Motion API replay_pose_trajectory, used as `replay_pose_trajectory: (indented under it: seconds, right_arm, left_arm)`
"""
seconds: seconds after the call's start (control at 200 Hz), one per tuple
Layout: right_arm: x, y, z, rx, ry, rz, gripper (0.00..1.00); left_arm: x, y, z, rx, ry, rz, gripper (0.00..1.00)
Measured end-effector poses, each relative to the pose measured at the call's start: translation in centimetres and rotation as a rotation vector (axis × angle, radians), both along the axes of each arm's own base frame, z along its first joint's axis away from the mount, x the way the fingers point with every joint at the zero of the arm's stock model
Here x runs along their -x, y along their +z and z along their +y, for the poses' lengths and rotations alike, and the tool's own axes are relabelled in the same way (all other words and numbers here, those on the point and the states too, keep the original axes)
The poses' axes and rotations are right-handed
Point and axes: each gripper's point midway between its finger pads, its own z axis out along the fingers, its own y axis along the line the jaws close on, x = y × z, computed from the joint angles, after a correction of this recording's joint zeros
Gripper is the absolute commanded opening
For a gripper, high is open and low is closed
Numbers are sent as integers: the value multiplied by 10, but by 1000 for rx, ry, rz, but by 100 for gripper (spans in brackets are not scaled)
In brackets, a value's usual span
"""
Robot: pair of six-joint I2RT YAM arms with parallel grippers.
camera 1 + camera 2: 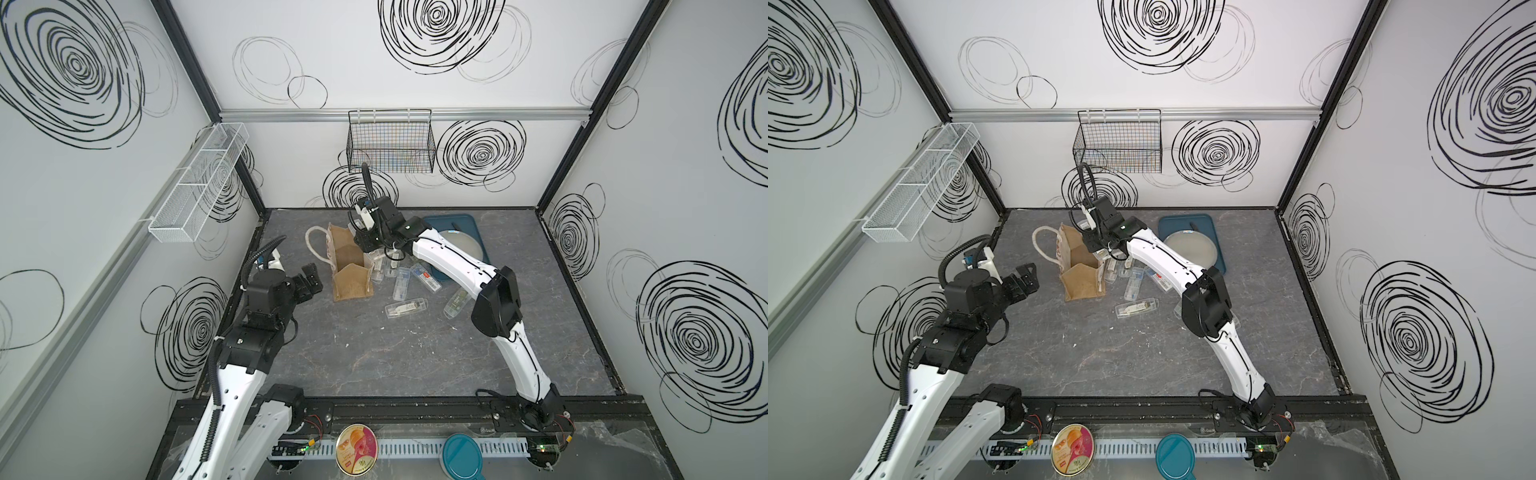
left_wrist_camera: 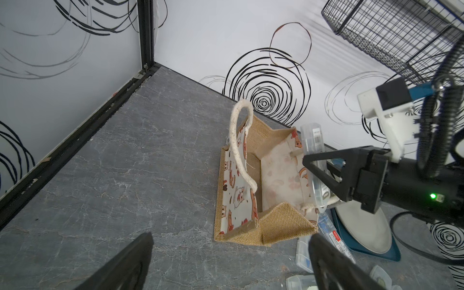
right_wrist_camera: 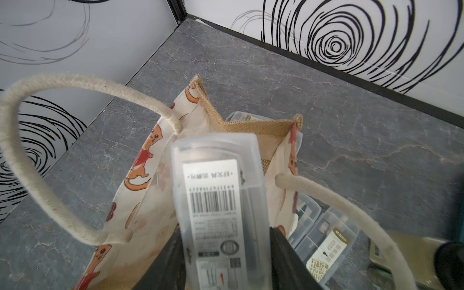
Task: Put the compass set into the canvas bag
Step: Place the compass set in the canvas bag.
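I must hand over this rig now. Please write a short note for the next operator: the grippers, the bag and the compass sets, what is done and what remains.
Left gripper: open, empty, beside the canvas bag.
Right gripper: shut on a compass set, held end-down over the bag's open mouth.
The bag stands upright and open. The other compass sets lie on the table next to it. None is seen inside yet.
Done: one set grasped and placed over the bag.
Left: lower and release it, then probably the others.
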Motion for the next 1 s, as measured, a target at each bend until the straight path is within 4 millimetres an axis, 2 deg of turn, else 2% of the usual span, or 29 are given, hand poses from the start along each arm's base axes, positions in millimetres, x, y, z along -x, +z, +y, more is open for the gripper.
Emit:
replay_pose_trajectory:
  seconds: [0.23, 0.5, 0.585, 0.841, 1.001]
  right_arm:
    - [0, -3, 19, -12, 48, -54, 43]
    - [11, 7, 36, -8, 80, -129, 43]
    - [15, 13, 41, -4, 94, -161, 43]
    - [33, 50, 62, -65, 144, -257, 43]
    - [34, 55, 68, -80, 149, -293, 43]
  left_arm:
    - [-2, -3, -1, -11, 3, 11, 99]
    - [-5, -9, -3, -25, 5, 32, 99]
    - [-5, -8, -1, -31, 12, 31, 99]
    - [-3, -1, 0, -33, 19, 9, 99]
    - [-1, 8, 1, -33, 24, -15, 99]
